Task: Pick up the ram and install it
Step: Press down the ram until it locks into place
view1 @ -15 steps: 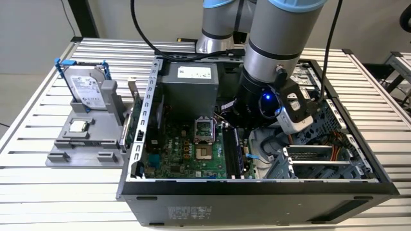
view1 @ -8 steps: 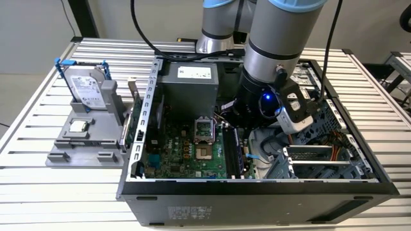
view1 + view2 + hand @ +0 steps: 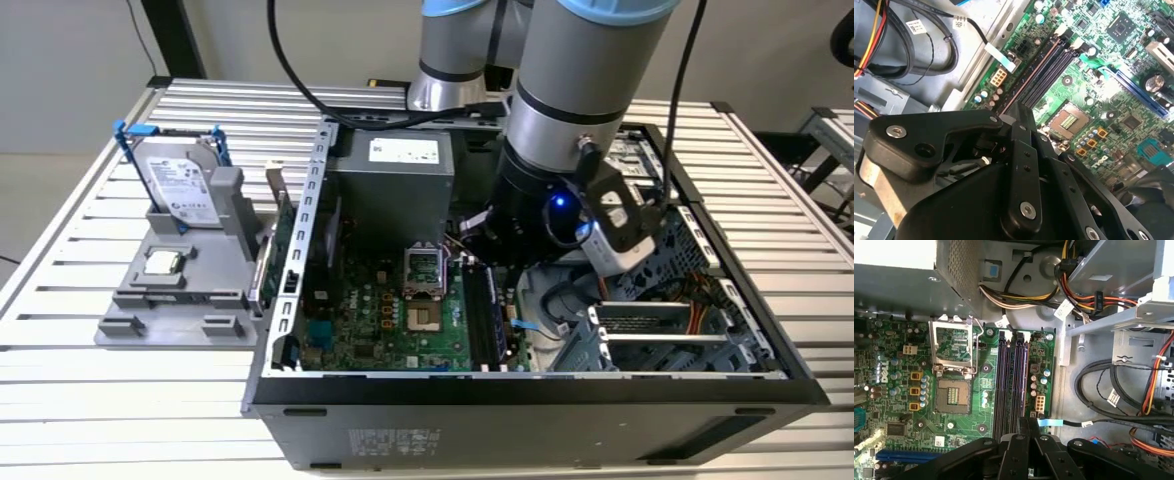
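1. The desk (image 3: pixel 80 250) is a metal top of pale, parallel slats. Past its far edge are a plain light wall and a dark upright post.
2. An open computer case (image 3: pixel 534 395) lies on its side on the desk, with the green motherboard (image 3: pixel 387 320) facing up.
3. To the exterior view's left of the case stands a grey holder block (image 3: pixel 174 300). A silver hard drive with blue rails (image 3: pixel 180 185) stands upright in it, and a small square chip (image 3: pixel 163 262) lies flat on it.
4. The ram (image 3: pixel 263 268) seems to be the thin stick standing in the memory slots on the board. It is right by the hand, though little of it can be made out.
5. The arm (image 3: pixel 574 90) reaches down from above into the middle of the case, with black cables trailing from it.
6. In both wrist views the hand (image 3: pixel 1026 421) (image 3: pixel 1021 112) hangs just above the near end of the long black memory slots (image 3: pixel 1011 385) (image 3: pixel 1041 75). Its black fingers (image 3: pixel 1023 150) are drawn together, and nothing shows between them.
7. The slots seem to hold a memory stick. Beside them sits the open processor socket (image 3: pixel 954 395) with its metal frame (image 3: pixel 953 347) raised.
8. Beyond the board's edge, bundles of black, yellow and red cables (image 3: pixel 1114 400) run across the grey case floor.
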`<act>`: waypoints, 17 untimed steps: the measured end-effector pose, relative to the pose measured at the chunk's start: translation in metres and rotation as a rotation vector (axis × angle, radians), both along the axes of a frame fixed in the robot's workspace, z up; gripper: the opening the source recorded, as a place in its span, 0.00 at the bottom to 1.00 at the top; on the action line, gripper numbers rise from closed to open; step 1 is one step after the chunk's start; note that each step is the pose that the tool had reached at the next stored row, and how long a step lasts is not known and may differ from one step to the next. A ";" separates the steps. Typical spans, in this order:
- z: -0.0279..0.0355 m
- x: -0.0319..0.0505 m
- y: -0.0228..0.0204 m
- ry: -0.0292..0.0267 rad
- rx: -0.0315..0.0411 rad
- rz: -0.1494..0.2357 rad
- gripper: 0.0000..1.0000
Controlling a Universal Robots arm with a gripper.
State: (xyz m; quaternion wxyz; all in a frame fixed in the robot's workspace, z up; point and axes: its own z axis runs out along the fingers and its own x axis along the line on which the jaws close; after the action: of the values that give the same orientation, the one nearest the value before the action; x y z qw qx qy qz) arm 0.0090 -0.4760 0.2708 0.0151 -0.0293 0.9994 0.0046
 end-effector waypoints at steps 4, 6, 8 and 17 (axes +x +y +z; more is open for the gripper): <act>0.0009 0.0000 0.0001 0.0000 0.0001 0.025 0.00; 0.0010 0.0000 0.0001 0.0000 -0.0001 0.039 0.00; 0.0011 0.0001 0.0001 -0.0002 -0.0007 0.054 0.00; 0.0012 0.0000 0.0004 -0.0013 -0.0018 0.156 0.00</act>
State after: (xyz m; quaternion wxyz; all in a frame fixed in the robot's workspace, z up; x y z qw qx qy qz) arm 0.0091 -0.4756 0.2720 0.0153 -0.1073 0.9941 0.0048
